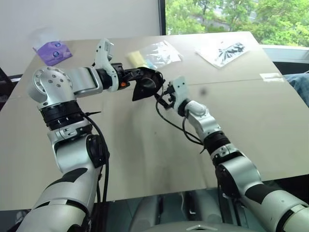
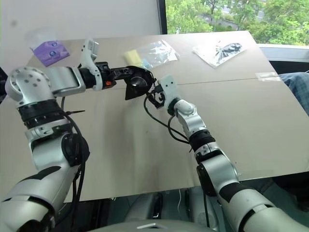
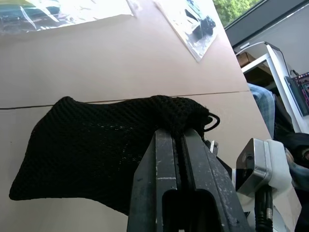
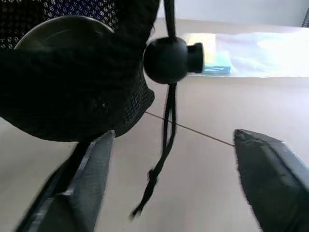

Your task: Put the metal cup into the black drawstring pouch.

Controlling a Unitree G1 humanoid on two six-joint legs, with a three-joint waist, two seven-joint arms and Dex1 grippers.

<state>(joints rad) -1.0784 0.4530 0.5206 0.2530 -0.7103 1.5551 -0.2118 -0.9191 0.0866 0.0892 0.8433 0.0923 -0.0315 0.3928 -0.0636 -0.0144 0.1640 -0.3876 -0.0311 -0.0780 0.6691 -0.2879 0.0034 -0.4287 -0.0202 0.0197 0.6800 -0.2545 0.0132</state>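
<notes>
Above the worktop (image 1: 270, 125), toward its far edge near the middle: black drawstring pouch (image 1: 147, 85) held in the air, left hand (image 3: 179, 145) clamped together on its mesh by the mouth. Right hand (image 4: 171, 186) apart, just below, cord (image 4: 167, 125) and round toggle (image 4: 166, 60) dangling between its fingers. Metal cup (image 4: 63, 30) apparently already inside, a round dull rim behind the netting. Best now to close on the cord, then pull gently away to cinch the mouth.
</notes>
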